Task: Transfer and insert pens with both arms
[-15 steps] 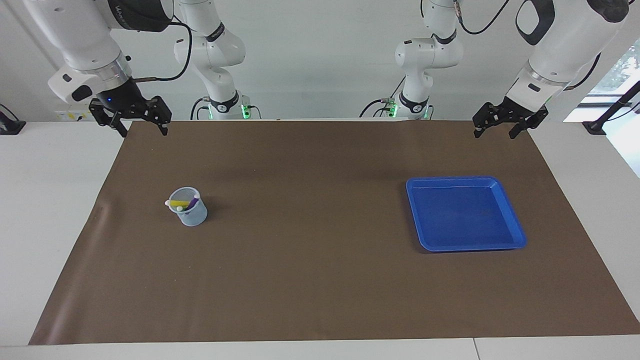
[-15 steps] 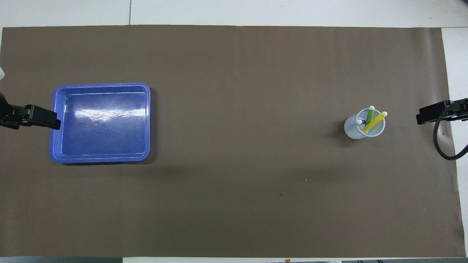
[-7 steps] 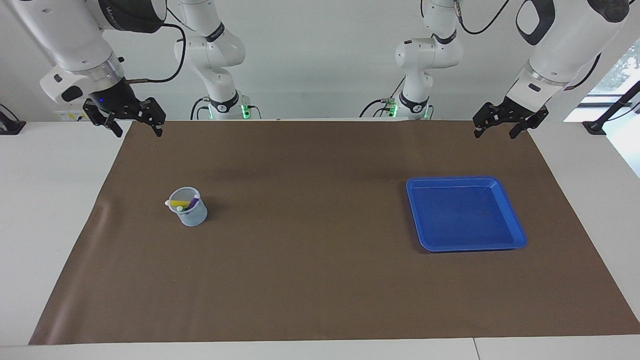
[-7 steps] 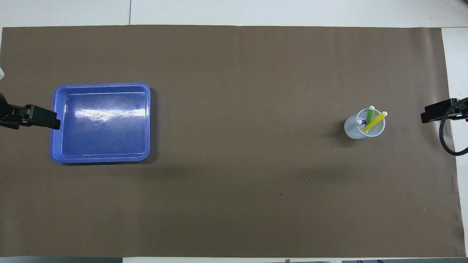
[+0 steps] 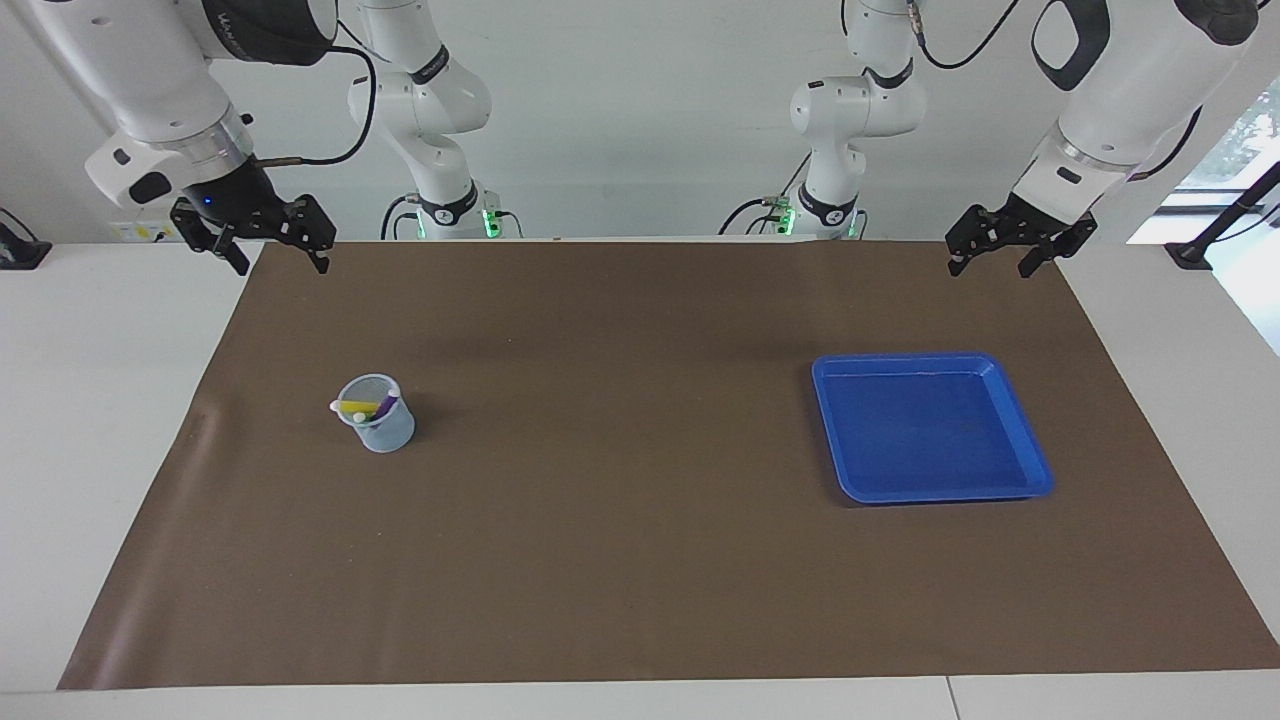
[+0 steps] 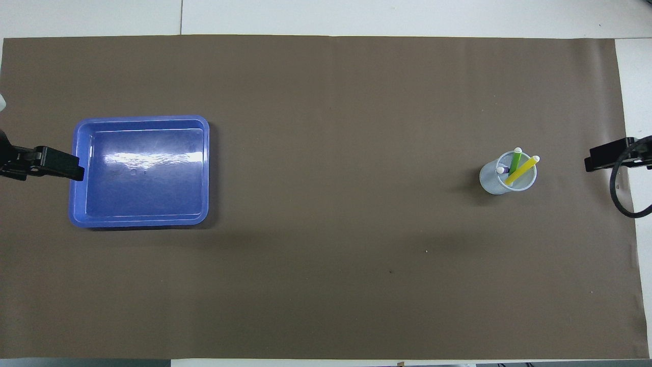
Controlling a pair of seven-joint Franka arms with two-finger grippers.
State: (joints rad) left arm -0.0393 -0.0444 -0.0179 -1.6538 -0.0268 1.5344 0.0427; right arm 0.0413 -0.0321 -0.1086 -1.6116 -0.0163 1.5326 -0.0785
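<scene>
Both arms are raised over the opposite ends of the brown mat (image 5: 640, 560): right gripper (image 5: 268, 247) and left gripper (image 5: 1003, 255), each with fingers spread and holding nothing. Since the earlier frame the right gripper has shifted slightly sideways; the left is unchanged. The purple pen (image 6: 501, 170), green pen (image 6: 515, 161) and yellow pen (image 6: 522, 169) stand in a pale cup (image 5: 378, 424) toward the right arm's end; a blue tray (image 5: 1030, 470) lies toward the left arm's, well apart, with bare mat between.
</scene>
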